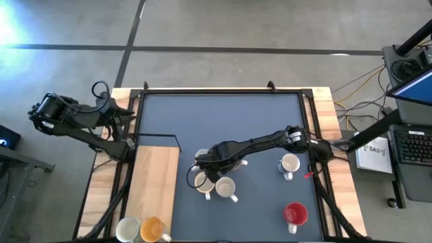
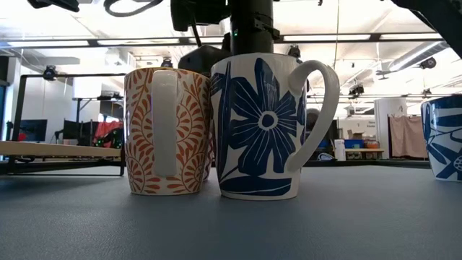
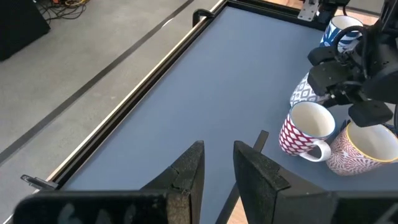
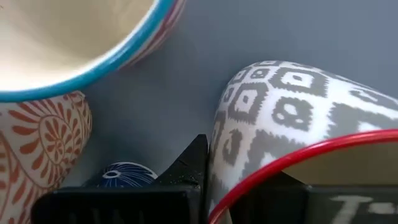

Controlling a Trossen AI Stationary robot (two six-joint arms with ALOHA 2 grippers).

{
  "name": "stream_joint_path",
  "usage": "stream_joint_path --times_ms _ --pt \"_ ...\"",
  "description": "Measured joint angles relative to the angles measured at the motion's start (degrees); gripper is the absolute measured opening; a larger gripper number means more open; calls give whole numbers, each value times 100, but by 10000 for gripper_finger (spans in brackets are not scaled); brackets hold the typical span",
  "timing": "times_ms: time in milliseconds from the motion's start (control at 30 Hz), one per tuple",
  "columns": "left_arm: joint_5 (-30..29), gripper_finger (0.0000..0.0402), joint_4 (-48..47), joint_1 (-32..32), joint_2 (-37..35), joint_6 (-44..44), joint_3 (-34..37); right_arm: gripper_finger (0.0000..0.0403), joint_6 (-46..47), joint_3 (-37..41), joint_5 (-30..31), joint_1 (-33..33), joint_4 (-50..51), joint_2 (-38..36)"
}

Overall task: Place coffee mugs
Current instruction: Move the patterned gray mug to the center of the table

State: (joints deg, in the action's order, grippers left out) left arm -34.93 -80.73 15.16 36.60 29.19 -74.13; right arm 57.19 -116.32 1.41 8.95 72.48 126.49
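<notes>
A cluster of patterned coffee mugs stands on the blue mat [image 1: 223,121] near its front middle. In it are a red-patterned mug [image 3: 308,130], an orange-leaf mug [image 3: 367,149] and a grey-and-white mug with a red rim [image 4: 292,106]. My right gripper [image 1: 204,160] reaches down over the cluster, shut on the grey mug. Further mugs stand apart: a blue-flowered one [image 1: 290,164] and a red one [image 1: 295,214]. My left gripper [image 3: 217,177] waits open beyond the mat's left edge, with nothing between its fingers. My right gripper has the grey mug's wall at the red rim [image 4: 249,180] between its fingers, one finger [image 4: 186,168] outside and the other inside the mug. The fingers come from above, pointing down. The mug stands upright, seemingly with its base on the mat [image 3: 297,99].
A wooden board [image 1: 155,175] lies at the mat's front left, with a cream mug [image 1: 128,229] and an orange mug [image 1: 154,229] at its near end. The mat's far half is bare. A raised black frame [image 3: 186,37] borders the mat.
</notes>
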Motion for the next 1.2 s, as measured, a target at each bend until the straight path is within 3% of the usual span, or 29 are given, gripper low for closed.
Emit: stream_joint_path --times_ms 833,1200 --pt "0 68 -2 1 0 -22 0 31 -815 -244 11 -111 -82 -44" --pt "1 68 -2 0 0 -22 0 110 -992 -304 -37 -111 -65 -56"
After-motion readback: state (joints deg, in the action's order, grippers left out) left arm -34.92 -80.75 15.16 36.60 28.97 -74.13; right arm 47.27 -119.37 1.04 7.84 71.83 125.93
